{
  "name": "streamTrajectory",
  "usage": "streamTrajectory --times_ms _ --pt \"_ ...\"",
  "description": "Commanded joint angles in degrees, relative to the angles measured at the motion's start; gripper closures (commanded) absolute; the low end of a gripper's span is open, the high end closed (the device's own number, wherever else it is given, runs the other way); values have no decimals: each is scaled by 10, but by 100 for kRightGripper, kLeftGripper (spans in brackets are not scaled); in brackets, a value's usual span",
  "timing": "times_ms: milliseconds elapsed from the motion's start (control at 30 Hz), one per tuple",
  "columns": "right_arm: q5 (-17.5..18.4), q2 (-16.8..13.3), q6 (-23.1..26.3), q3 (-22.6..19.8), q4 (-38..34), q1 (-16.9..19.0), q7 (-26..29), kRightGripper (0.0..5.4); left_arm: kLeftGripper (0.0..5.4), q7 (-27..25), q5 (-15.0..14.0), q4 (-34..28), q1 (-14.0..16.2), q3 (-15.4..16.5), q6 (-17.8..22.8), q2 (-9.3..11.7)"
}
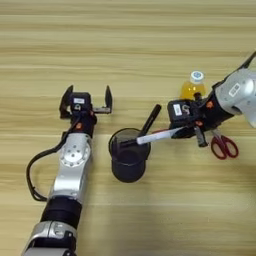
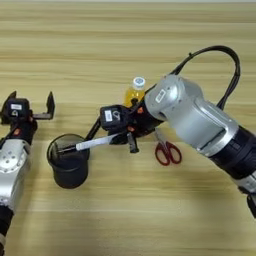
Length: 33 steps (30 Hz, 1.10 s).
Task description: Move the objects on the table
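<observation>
Right eye view gives me the whole right arm; the left eye view crops it. Right gripper (image 2: 122, 138) fingers clench the marker (image 2: 95, 143), cap over the mesh cup (image 2: 68, 167) mid-bench. Left gripper (image 1: 86, 102) fingers released.

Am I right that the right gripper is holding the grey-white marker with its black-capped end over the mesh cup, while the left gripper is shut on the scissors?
Not quite. The left gripper is open and empty, left of the mesh cup; the scissors lie on the table under the right arm, as the left eye view shows. The right gripper does hold the marker with its capped end over the cup.
</observation>
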Motion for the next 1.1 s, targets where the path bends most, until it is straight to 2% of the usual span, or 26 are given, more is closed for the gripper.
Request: streamTrajectory --times_ms 33,467,500,1100 --pt "-15 12 -2 13 5 -15 8 466 0 5 9 -9 3 -1 8 -1" --pt "-27 34 9 18 -18 -22 18 466 0 6 8 -12 4 -3 9 -2" --pt "-28 35 9 17 -18 -23 18 429 0 6 8 -12 3 -3 9 -1" --pt "-15 53 20 -16 -14 -46 9 217 0 5 8 -5 -1 -2 9 -1"
